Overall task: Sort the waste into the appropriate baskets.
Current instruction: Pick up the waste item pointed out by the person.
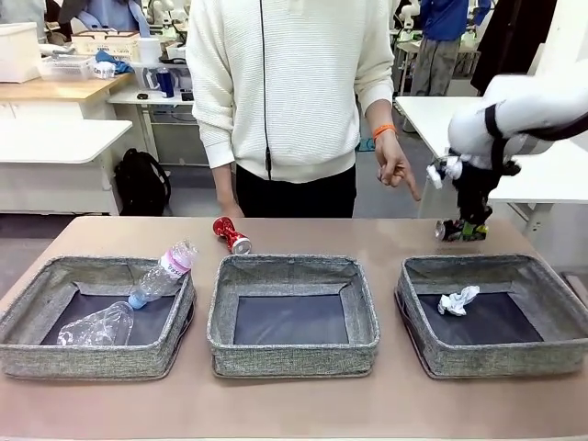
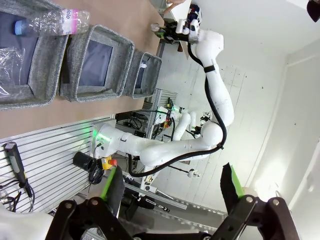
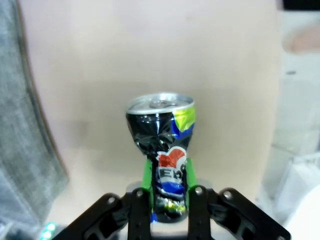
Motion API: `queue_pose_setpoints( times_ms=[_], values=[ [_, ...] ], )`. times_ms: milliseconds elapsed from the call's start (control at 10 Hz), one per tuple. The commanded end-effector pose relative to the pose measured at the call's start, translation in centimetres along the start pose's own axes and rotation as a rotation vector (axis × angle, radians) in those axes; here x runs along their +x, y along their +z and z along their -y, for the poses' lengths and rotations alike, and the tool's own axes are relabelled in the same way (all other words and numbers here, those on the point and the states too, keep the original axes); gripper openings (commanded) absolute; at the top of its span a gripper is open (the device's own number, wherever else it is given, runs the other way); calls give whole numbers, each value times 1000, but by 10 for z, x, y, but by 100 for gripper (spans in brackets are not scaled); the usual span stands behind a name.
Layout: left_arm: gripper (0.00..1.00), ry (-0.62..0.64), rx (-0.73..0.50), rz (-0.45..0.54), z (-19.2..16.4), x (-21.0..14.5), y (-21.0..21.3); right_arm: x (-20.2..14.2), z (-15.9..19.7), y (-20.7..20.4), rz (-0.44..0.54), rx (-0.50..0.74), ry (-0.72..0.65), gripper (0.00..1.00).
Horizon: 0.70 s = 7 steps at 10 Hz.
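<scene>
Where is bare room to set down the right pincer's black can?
Bare: the middle basket, whole floor; the right basket, right of the crumpled paper; the tabletop between the red can and the black can in the right pincer. Crowded: the left basket, with the crushed clear bottle and pink-label bottle.

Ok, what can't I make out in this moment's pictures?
Front view: crushed black can small and partly hidden by the right gripper; whether it clears the table unclear.
Right wrist view: the can's lower end hidden between the jaws.
Left wrist view: crushed clear bottle cut off by the left edge.
</scene>
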<state>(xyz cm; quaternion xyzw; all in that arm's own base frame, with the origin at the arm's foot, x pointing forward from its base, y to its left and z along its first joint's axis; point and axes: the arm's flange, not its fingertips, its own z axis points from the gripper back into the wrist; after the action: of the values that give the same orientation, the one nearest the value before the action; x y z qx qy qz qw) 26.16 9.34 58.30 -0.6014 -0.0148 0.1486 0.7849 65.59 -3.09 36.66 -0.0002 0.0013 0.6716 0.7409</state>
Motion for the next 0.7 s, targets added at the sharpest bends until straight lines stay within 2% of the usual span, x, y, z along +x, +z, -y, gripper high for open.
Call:
queue_pose_setpoints(
  times_ms=[0,100,300,400,600],
  values=[
    [100,-19,-16,3,2,-1,1,-19,-57,111,-37,-18,-260,25],
    [100,-19,-16,3,2,-1,1,-14,-104,160,-28,-127,-351,25],
    [100,-19,-16,3,2,-1,1,1,-189,200,-141,-310,-321,25],
    [100,-19,-16,3,2,-1,1,-1,-215,197,-239,-375,-305,25],
    [100,-19,-16,3,2,-1,1,-6,-248,187,-201,-411,-310,25]
  ],
)
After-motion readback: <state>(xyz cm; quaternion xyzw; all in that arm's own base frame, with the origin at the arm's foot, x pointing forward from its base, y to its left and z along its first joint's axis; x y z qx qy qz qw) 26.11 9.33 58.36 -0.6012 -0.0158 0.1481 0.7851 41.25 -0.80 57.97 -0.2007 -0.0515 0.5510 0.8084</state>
